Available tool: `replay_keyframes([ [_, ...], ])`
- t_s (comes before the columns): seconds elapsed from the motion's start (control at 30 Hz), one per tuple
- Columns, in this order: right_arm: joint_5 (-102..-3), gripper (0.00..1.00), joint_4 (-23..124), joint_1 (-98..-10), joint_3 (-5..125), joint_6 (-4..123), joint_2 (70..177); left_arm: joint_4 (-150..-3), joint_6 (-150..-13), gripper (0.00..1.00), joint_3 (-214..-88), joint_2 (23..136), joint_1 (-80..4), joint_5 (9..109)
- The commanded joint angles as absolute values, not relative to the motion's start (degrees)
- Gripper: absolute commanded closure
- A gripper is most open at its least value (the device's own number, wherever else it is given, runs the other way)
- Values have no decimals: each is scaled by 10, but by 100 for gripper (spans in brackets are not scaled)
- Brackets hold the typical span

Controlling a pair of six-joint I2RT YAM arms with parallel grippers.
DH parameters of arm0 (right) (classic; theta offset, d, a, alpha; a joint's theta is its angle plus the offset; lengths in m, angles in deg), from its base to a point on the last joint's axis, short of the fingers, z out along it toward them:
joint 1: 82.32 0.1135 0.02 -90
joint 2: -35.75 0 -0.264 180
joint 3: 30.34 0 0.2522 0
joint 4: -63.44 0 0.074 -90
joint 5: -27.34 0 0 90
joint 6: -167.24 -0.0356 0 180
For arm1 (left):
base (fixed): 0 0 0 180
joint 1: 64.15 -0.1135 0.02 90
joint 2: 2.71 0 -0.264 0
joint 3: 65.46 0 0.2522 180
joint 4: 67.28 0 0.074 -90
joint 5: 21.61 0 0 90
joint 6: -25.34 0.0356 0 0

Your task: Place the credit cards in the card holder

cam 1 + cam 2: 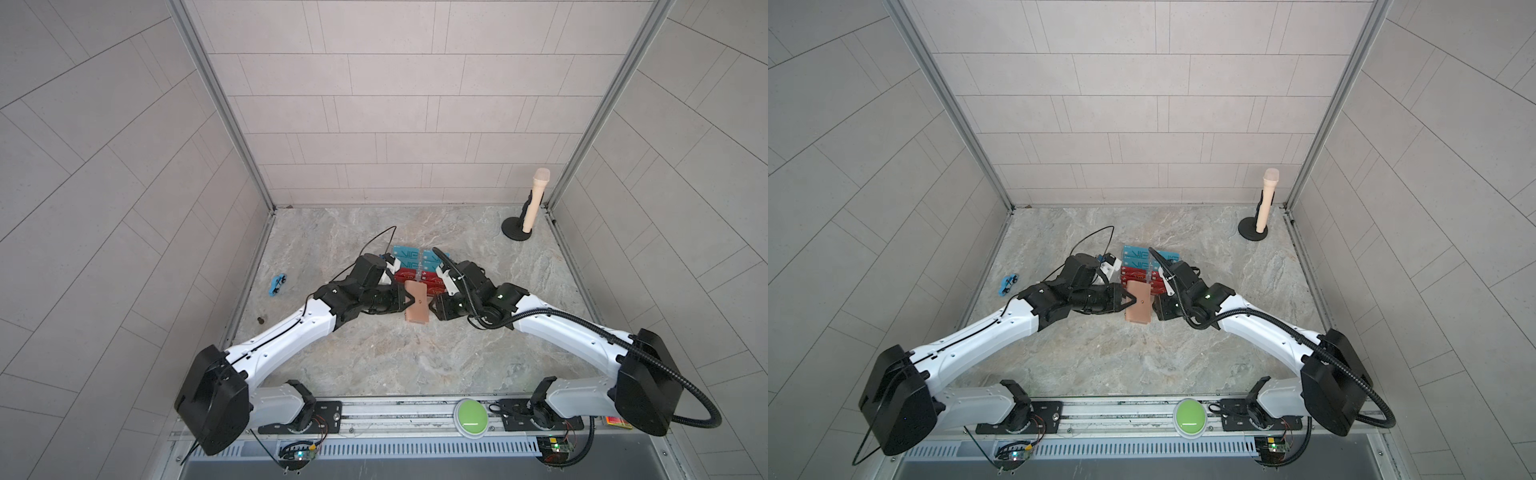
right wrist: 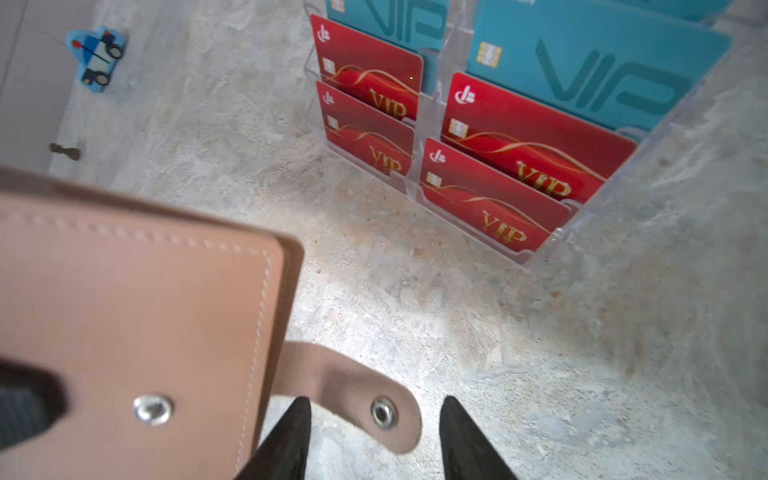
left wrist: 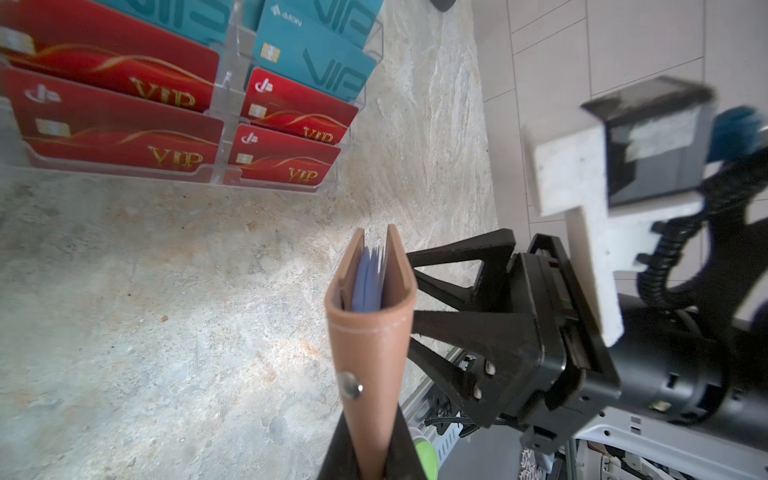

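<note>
Tan-pink stitched leather card holder (image 3: 370, 345) with pale-blue pockets sits near the counter's (image 1: 374, 361) middle, before a clear acrylic stand (image 3: 226, 89) of red and teal credit cards (image 2: 536, 137). The left gripper (image 3: 369, 449) pinches it; the right gripper (image 2: 374, 432) gapes around its unsnapped strap (image 2: 353, 374).

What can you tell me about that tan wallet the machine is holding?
The card holder is tan-pink, leather-like, with pale stitching and a metal snap. The left gripper clamps it over the marble-look tabletop, slightly open, showing pale-blue inner pockets. Its unsnapped strap sticks out between the right gripper's open jaws.
</note>
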State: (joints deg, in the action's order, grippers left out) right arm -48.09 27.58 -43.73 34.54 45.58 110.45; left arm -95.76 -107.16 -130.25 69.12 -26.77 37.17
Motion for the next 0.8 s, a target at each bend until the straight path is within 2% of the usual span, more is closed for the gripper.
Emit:
replay_keyframes([
  [0.0, -382, 45, 317, -462, 331, 462, 1073, -932, -1046, 91, -1299, 674, -284, 281],
  [0.3, -221, 43, 403, -520, 291, 436, 1038, -843, -1083, 91, -1264, 649, -306, 201],
  [0.77, -153, 37, 459, -531, 255, 409, 974, -785, -1123, 87, -1241, 646, -306, 198],
])
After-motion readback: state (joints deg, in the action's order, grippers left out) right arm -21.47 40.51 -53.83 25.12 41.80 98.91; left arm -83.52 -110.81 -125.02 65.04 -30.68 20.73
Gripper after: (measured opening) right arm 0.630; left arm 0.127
